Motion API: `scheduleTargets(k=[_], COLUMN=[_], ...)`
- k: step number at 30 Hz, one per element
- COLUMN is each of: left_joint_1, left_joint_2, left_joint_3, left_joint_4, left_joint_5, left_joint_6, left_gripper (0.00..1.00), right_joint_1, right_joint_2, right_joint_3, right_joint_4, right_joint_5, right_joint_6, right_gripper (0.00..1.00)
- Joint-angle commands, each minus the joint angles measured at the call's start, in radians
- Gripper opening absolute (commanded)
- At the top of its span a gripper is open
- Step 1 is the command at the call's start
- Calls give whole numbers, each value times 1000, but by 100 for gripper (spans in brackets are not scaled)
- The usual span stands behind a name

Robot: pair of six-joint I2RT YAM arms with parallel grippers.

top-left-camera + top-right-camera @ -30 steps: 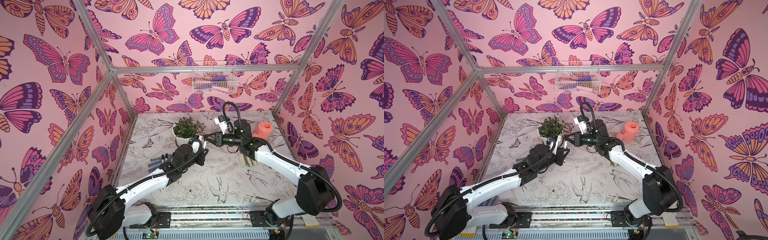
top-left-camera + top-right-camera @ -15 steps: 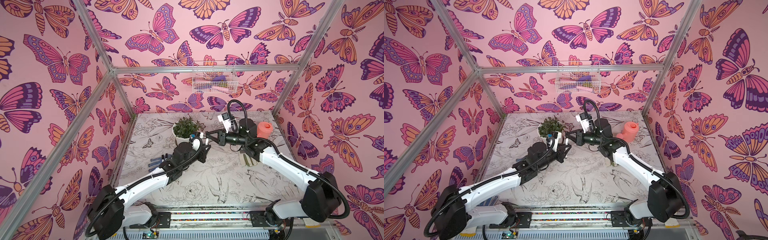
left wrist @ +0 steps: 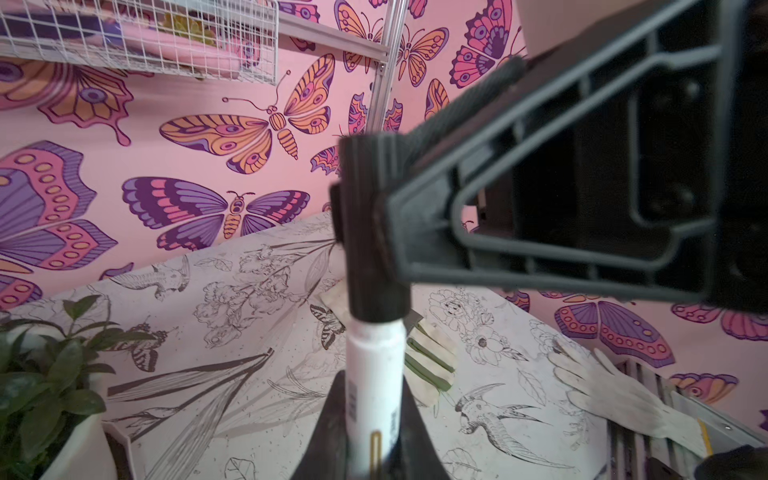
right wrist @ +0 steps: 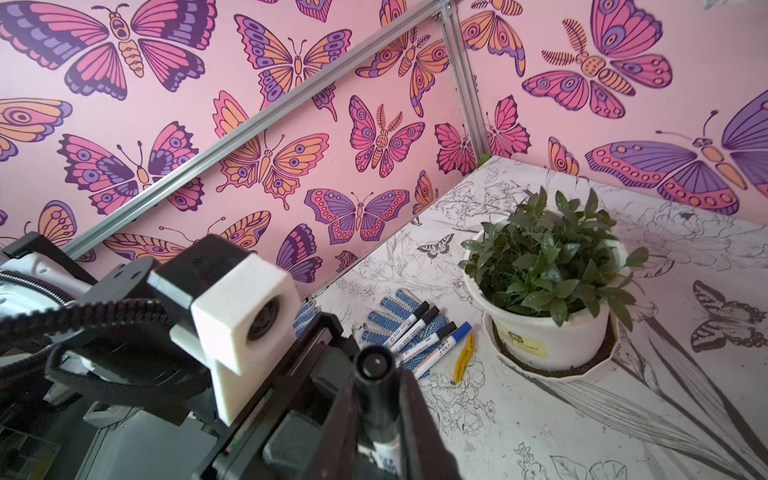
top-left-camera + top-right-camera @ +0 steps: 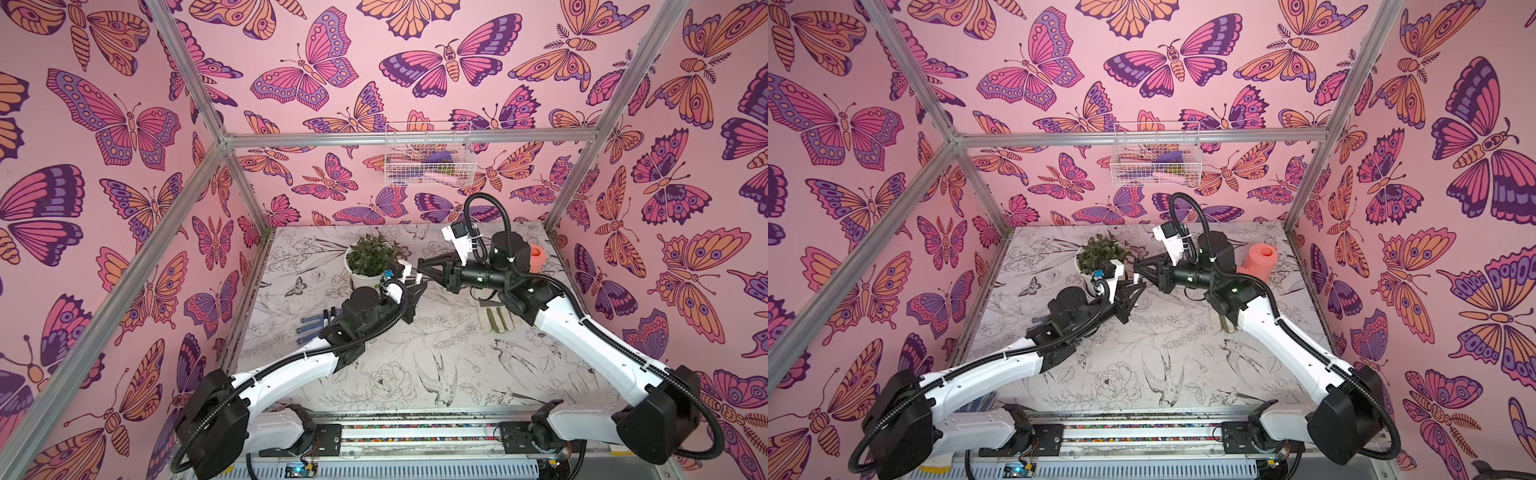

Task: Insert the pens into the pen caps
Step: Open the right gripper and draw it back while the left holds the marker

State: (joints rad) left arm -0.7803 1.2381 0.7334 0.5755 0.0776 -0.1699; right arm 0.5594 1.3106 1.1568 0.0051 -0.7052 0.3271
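- Raised above the bird-and-flower-printed table (image 5: 415, 361), a white-barrelled marker pen (image 3: 376, 353) stands upright across the left gripper's fingers. The gripper's black fingers are clamped tight on its barrel.
- The pen's far end wears a black ribbed plastic cap (image 3: 374, 232) and points upward, with the right gripper (image 4: 379, 388) reaching it from the side.
- The right gripper's jaws flank that cap closely on both sides. Whether they press on it cannot be told.
- In both top views the two grippers meet tip to tip just beside a white plastic pot (image 4: 548, 336), which holds a leafy green plant (image 4: 544, 257).
- The held pen's barrel carries a barcode and dark print, too blurred to read. The pot's yellowish label is equally unreadable.
- Four more white markers (image 4: 419, 332) lie side by side on a blue-dotted work glove (image 4: 401, 298). Their long axes are parallel and their capped ends point toward the pot.
- Three of these wear black caps and one a blue cap (image 4: 461, 332). A small yellow plastic piece (image 4: 463, 357) lies just beside the blue-capped one.
- A white wire basket (image 5: 428, 166) on the back wall holds pink and purple items.
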Motion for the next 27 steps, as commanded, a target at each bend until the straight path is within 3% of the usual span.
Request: scheduleTargets(k=[1, 7, 13, 20, 27], left_joint_1=[-3, -30, -41, -50, -92], left_joint_2=[-14, 3, 12, 24, 82], left_joint_3=[-6, -30, -41, -63, -76], left_joint_4=[164, 181, 184, 182, 180], left_joint_5=[-73, -90, -101, -98, -107], left_joint_6=[49, 47, 57, 36, 23], left_gripper=[0, 0, 0, 0, 0], right_joint_1=[40, 37, 23, -18, 8], right_joint_2=[-15, -44, -82, -144, -79], right_joint_3=[10, 6, 1, -2, 69], right_joint_4=[-134, -142, -177, -119, -84], right_joint_5=[-87, -11, 56, 214, 167], right_joint_6=[-26, -37, -68, -56, -17], right_gripper=[31, 41, 43, 44, 45])
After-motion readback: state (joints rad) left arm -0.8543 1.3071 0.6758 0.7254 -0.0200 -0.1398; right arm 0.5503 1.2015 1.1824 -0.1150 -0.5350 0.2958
